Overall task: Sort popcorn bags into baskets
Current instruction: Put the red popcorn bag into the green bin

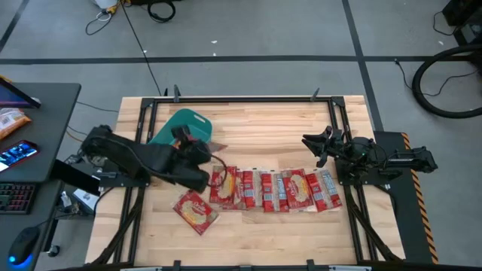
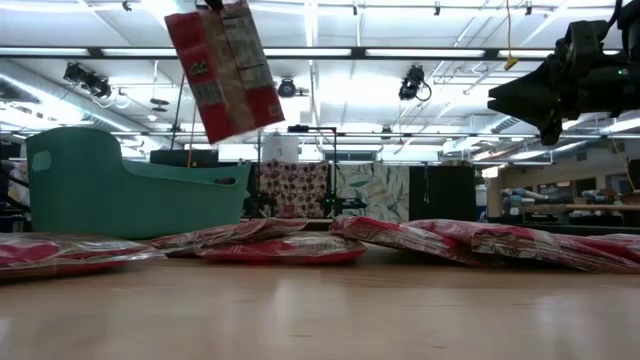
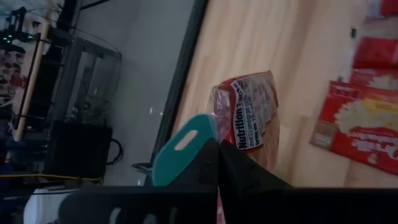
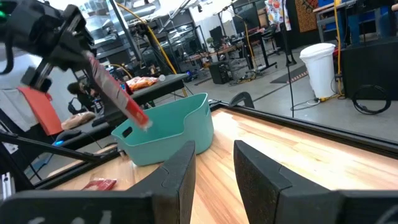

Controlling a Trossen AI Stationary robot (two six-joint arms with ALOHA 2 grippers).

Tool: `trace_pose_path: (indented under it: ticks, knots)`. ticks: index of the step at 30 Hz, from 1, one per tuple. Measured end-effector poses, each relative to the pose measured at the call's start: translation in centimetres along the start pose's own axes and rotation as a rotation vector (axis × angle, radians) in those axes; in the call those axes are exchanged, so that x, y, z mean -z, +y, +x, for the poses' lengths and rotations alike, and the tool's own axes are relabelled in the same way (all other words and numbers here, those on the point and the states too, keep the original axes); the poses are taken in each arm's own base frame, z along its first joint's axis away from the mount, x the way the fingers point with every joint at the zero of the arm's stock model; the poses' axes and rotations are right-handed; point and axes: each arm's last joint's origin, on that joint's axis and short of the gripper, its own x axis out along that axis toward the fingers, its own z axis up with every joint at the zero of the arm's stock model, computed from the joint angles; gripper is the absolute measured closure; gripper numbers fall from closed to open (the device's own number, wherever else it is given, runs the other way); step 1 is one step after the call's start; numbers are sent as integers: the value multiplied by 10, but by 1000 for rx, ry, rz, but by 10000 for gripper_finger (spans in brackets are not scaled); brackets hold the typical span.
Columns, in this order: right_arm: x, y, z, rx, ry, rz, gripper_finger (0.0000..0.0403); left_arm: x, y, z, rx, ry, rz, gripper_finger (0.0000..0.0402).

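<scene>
From above, a pale wooden table (image 1: 248, 226) stands on a grey floor crossed by dark lines and cables. The left gripper (image 1: 197, 148), clenched on a popcorn bag (image 1: 213, 147), hovers by the teal basket (image 1: 185, 124) at the table's far left. A row of bags (image 1: 279, 190) lies across the middle, with one separate bag (image 1: 196, 210) nearer the front edge. The right gripper (image 1: 316, 144) waits at the far right, its fingers parted and empty.

At table level, the held bag (image 2: 225, 68) hangs tilted above the basket (image 2: 120, 190); the background shows ceiling strip lights and patterned panels.

The left wrist view shows the fingers (image 3: 233, 174) pinching the bag (image 3: 249, 118), with the basket's rim (image 3: 183, 149) alongside.

The right wrist view shows its fingers (image 4: 261, 171) apart, the basket (image 4: 168, 134) across the table, and a white bin (image 4: 320, 68) on the floor beyond.
</scene>
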Motion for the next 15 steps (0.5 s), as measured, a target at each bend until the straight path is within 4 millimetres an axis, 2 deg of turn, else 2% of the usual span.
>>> trace_pose_path:
  ticks: [7, 15]
  knots:
    - [0, 0, 0, 0, 0, 0, 288, 1, 28, 9, -45, 24, 43, 401]
    - [0, 0, 0, 0, 0, 0, 288, -2, 45, 28, -65, 99, 118, 401]
